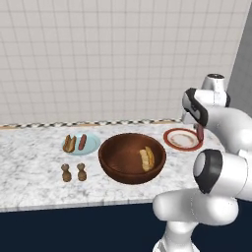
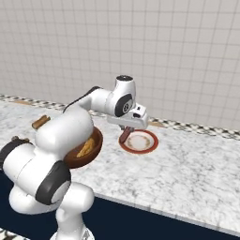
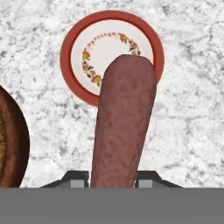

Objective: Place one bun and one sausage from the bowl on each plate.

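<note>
One sausage [image 3: 123, 127] hung lengthwise from the gripper [image 3: 113, 177], jaws closed on its upper end, free end pointing down at the red-rimmed plate [image 3: 70, 46] | brown bowl [image 1: 110, 157]: one bun [image 1: 147, 158] | blue plate [image 1: 92, 144]: bun [image 1: 70, 143], sausage [image 1: 82, 141], side by side

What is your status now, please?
Gripper shut on sausage, above red-rimmed plate. Blue plate has bun and sausage. One bun in bowl. Path clear.

Glossy white rounded arm [image 2: 70, 131] segments join at dark grey joints, ending in small dark jaws.
</note>
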